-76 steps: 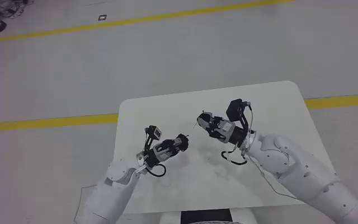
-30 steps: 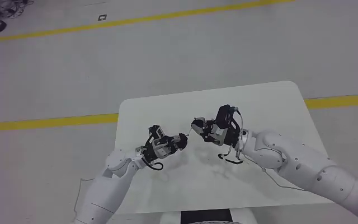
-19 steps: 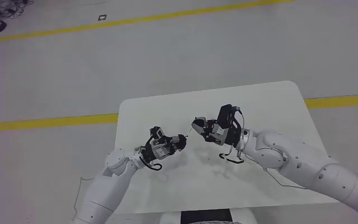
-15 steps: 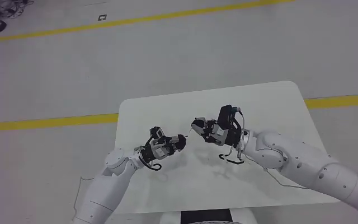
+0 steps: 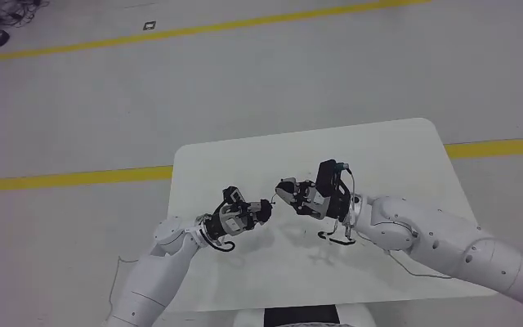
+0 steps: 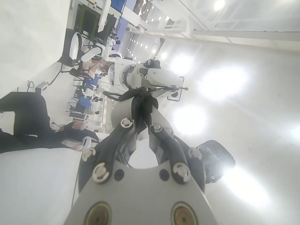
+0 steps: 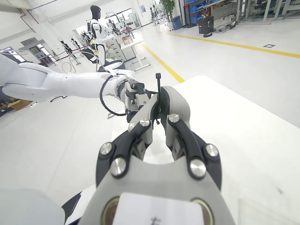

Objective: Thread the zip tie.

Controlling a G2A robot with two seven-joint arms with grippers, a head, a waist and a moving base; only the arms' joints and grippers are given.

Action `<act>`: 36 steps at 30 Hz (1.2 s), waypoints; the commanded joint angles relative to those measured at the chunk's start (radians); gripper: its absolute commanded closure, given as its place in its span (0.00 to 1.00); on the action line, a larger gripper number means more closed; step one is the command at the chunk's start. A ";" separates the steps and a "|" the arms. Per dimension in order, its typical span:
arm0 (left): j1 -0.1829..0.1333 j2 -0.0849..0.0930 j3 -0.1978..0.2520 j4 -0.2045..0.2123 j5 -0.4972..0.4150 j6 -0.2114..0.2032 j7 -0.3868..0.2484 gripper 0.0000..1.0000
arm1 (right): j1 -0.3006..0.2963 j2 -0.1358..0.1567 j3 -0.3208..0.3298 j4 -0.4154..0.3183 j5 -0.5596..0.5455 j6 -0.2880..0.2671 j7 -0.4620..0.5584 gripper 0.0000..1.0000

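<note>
A thin black zip tie (image 7: 159,85) stands upright between the fingers of my right gripper (image 7: 159,104), which is shut on it, with the small square head uppermost. In the top view both grippers meet above the middle of the white table (image 5: 392,155). My right gripper (image 5: 283,190) sits just right of my left gripper (image 5: 261,210), and the zip tie (image 5: 272,201) is a faint dark line between them. My left gripper (image 6: 142,108) is shut, its black pads pinching a thin dark strand of the zip tie (image 6: 124,95). From the right wrist view, the left gripper (image 7: 140,93) is close behind the tie.
The white table's (image 7: 234,118) rounded far edge lies close behind the grippers. A yellow floor line (image 5: 82,177) runs past the table on both sides. A black cable loop (image 5: 335,235) hangs under the right wrist.
The grippers have drawn together above the table's middle. The right gripper came left and down, the left gripper stayed about where it was, and the gap between them has nearly gone.
</note>
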 commanded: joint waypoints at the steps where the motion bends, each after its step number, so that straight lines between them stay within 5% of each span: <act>1: 0.000 0.000 0.000 0.000 0.000 0.000 0.000 1.00 | -0.010 -0.001 0.014 0.011 -0.004 0.006 0.003 1.00; 14: 0.000 0.000 0.000 0.000 0.000 0.000 0.000 1.00 | -0.067 0.025 0.061 -0.015 -0.081 -0.001 -0.059 1.00; 36: 0.000 0.000 0.000 0.000 0.000 0.000 0.000 1.00 | 0.084 0.060 -0.140 0.008 -0.077 -0.001 -0.188 1.00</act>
